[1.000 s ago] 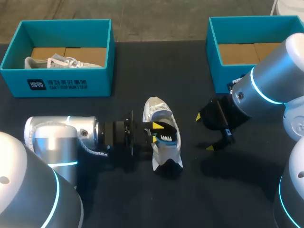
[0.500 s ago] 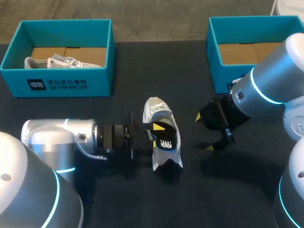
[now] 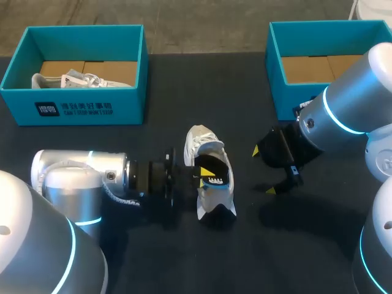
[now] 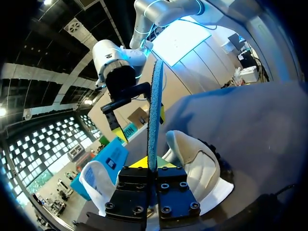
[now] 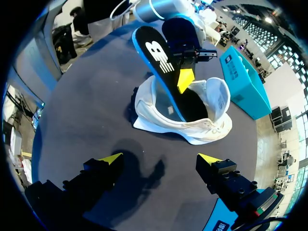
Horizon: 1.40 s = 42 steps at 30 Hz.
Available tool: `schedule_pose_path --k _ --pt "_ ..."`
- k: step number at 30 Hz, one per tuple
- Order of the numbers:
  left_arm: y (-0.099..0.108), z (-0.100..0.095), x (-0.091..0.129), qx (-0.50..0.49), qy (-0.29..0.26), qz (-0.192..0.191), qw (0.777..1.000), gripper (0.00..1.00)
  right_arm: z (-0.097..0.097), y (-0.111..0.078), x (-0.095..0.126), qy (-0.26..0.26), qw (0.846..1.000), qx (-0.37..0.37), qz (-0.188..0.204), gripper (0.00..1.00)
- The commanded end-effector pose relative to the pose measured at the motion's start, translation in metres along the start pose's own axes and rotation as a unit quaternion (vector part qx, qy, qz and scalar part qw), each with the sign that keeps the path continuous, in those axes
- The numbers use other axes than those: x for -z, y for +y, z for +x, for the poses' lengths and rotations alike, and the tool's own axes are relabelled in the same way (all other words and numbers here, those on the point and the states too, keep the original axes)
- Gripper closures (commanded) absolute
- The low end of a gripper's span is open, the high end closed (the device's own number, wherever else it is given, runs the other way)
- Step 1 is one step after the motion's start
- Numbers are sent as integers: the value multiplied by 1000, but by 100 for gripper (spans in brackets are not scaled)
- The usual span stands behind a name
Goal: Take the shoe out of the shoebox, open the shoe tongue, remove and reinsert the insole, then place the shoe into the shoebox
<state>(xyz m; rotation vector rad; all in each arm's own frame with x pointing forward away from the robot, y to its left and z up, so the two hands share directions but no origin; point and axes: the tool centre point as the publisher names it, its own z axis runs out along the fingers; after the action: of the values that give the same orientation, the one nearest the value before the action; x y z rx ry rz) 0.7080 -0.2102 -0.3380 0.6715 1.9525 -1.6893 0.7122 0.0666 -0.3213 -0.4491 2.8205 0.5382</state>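
Bench [image 3: 171,92]: dark, matte top.
Left-hand box [image 3: 131,104]: teal, open-topped, cardboard floor, near the bench's far edge.
Second shoe [image 3: 79,79]: white, lying inside that box.

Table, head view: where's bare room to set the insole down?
Bare black table between the left teal shoebox and right teal shoebox; also the near strip in front of the white shoe. Crowded mid-table: left gripper clamps the black insole at the shoe's opening, open right gripper just beside.
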Motion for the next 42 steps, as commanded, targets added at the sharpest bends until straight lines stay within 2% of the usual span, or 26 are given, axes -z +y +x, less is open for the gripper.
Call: schedule_pose_path --k 1,13,16,17,18,19,21,25,36,42 --pt "5 0 0 1 -1 -2 1000 100 1 0 0 -1 1000 0 1 0" --pt "30 0 -3 11 -8 -8 1000 100 1 0 0 -1 1000 0 1 0" --pt "31 0 -3 11 -10 -13 1000 100 1 0 0 -1 1000 0 1 0" --pt "30 0 -2 12 -16 -11 1000 72 1 0 0 -1 1000 0 1 0" --pt "27 -1 -2 12 -23 -7 1000 52 1 0 0 -1 1000 0 1 0" --pt "25 -1 -2 11 -24 -7 1000 51 1 0 0 -1 1000 0 1 0" --pt "20 -2 -2 8 -24 -6 1000 36 1 0 0 -1 1000 0 1 0" --pt "8 -5 -1 -1 -25 -1 1000 50 1 0 0 -1 1000 0 1 0" --pt "-14 -11 -3 -29 -26 13 999 53 1 0 0 -1 1000 0 1 0" --pt "-21 -13 -6 -34 -23 21 999 59 1 0 0 -1 1000 0 1 0"
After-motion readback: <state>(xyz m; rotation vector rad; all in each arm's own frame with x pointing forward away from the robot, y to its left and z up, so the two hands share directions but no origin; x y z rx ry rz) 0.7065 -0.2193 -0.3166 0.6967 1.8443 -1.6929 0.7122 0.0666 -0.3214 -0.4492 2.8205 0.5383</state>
